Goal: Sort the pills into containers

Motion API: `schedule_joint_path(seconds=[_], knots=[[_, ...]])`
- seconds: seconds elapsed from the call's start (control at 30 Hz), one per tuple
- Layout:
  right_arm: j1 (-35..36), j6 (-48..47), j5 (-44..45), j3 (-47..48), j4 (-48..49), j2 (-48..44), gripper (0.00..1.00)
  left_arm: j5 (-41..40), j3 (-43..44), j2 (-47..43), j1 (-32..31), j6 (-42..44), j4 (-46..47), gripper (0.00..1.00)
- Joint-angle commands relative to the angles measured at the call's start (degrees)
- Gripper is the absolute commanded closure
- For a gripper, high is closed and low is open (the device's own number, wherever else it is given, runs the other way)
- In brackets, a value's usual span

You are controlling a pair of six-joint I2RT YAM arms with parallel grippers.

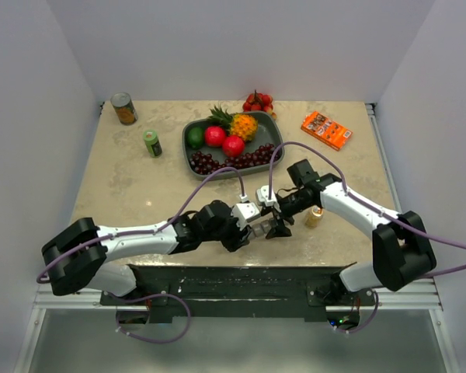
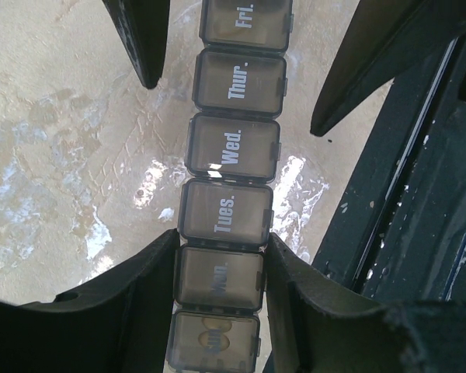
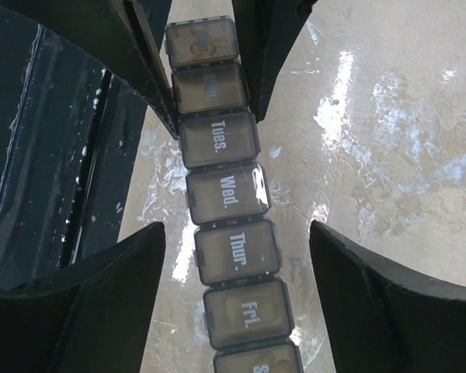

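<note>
The left pincer [image 1: 245, 224] and right pincer [image 1: 278, 225] flank the containers [image 1: 260, 228].

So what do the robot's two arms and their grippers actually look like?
The left arm and right arm are slim white links between chunky black joints. A loose purple cable loops along each to its wrist. The left gripper and right gripper each have two matte black, wedge-shaped fingers, slightly scuffed. No sleeves or markings show.
</note>
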Motion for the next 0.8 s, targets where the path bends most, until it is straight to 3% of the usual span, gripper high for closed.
schedule_joint_path(seconds=[0.0, 0.27, 0.53, 0.77], knots=[[1.22, 0.09, 1.73, 0.25, 0.51, 0.51, 0.24, 0.31, 0.03, -2.60, -0.35, -0.62, 2.83, 1.00], [1.31, -0.96, 1.11, 1.13, -1.25, 0.86, 0.42, -0.92, -0.41, -3.31, -0.35, 0.08, 1.96, 1.00], [1.40, -1.49, 0.24, 2.01, -3.09, 1.39, 0.53, -3.12, -0.06, -3.31, -0.35, 2.01, 0.02, 1.00], [1.40, -0.79, -1.08, 3.50, -4.50, 3.14, 0.77, -5.40, 0.38, -3.40, -0.52, 4.92, -0.94, 1.00]])
